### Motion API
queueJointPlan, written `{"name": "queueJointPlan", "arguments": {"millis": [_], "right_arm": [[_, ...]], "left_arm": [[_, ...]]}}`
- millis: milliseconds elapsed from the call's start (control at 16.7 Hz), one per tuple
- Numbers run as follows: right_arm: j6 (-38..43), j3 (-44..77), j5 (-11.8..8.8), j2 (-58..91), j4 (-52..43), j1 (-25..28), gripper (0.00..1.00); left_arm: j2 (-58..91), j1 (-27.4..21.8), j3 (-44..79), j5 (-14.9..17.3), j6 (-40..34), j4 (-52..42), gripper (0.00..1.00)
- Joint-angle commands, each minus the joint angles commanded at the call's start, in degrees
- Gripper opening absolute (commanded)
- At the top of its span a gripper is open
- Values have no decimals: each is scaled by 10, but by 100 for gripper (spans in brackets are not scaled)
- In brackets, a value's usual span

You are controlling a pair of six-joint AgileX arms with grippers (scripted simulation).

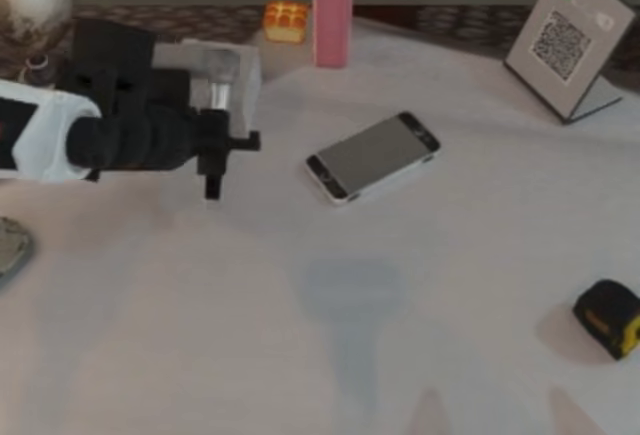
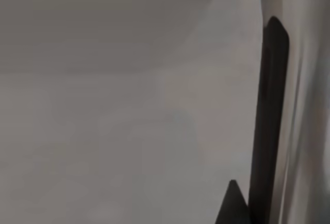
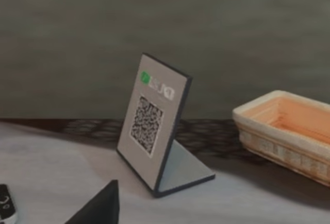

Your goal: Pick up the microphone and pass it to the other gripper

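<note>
The left gripper (image 1: 215, 145) is hovering over the far-left part of the white table (image 1: 300, 355), and its jaws are closing on the microphone (image 1: 222, 93), a slim stick with a silver-grey head and a shiny silver handle. The head is pointing toward the far edge and the handle toward the near one. In the left wrist view one dark finger (image 2: 270, 105) is pressing flat along the microphone's shiny silver body (image 2: 304, 105); the opposite finger is hidden.

The right arm is sitting outside the top view. Its wrist camera is catching only one dark finger (image 3: 98, 208), so I cannot tell how its jaws are standing. That camera is facing the grey upright QR-code stand (image 3: 154, 126) at the far right, with a tan woven basket (image 3: 289, 126) beyond it.

A black smartphone with a grey screen (image 1: 372, 157) is lying at mid-table, right of the left gripper and well apart from it. A black-and-yellow tape measure (image 1: 610, 317) is resting near the right edge, and a tall pink box (image 1: 332, 10) is standing at the far side.
</note>
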Motion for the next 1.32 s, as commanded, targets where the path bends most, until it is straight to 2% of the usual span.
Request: {"name": "queueJointPlan", "arguments": {"millis": [420, 660, 1080, 1200, 1320], "right_arm": [[0, 0, 0, 0, 0, 0, 100], [0, 0, 0, 0, 0, 0, 100], [0, 0, 0, 0, 0, 0, 100], [0, 0, 0, 0, 0, 0, 100], [0, 0, 0, 0, 0, 0, 100]], "left_arm": [[-88, 13, -94, 127, 57, 340, 0], [-130, 19, -125, 170, 80, 442, 0], [-136, 15, -127, 174, 84, 455, 0], [-143, -5, -125, 153, 83, 452, 0], [-157, -44, -124, 110, 80, 443, 0]]}}
